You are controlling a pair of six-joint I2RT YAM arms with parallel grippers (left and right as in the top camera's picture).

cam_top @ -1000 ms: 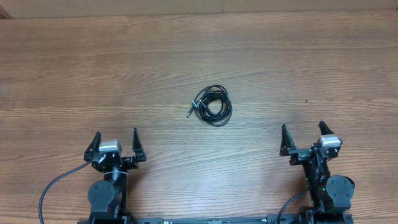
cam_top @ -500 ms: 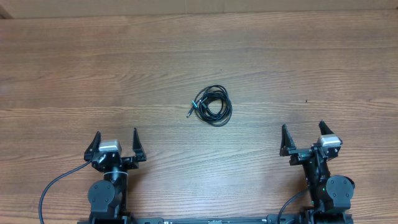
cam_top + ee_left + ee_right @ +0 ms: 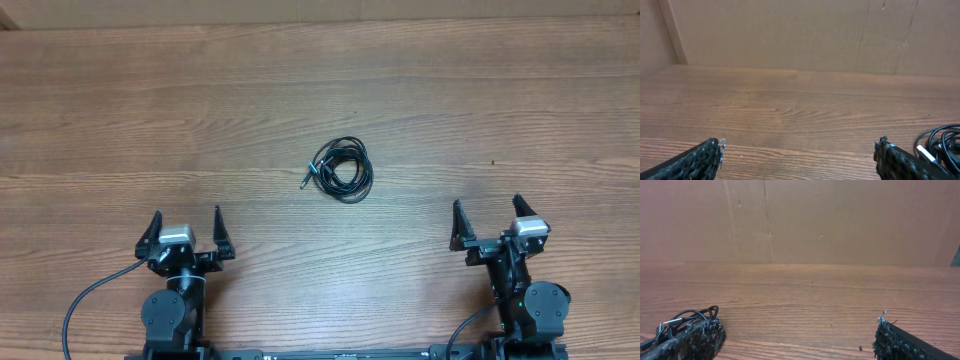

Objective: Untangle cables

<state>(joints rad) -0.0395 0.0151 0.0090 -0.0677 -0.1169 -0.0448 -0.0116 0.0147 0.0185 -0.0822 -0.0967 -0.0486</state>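
The cables [image 3: 341,170] lie as a small coil of thin black wires in the middle of the wooden table, with a metal-tipped plug end sticking out at the coil's left. The coil shows at the lower right of the left wrist view [image 3: 940,145] and at the lower left of the right wrist view [image 3: 682,320]. My left gripper [image 3: 187,228] is open and empty near the front left, well short of the coil. My right gripper [image 3: 487,219] is open and empty near the front right, also apart from it.
A brown cardboard wall [image 3: 800,35] stands along the table's far edge [image 3: 320,22]. A small dark speck [image 3: 492,163] lies on the table ahead of the right gripper. Thick black arm cables [image 3: 85,300] run beside the left arm base.
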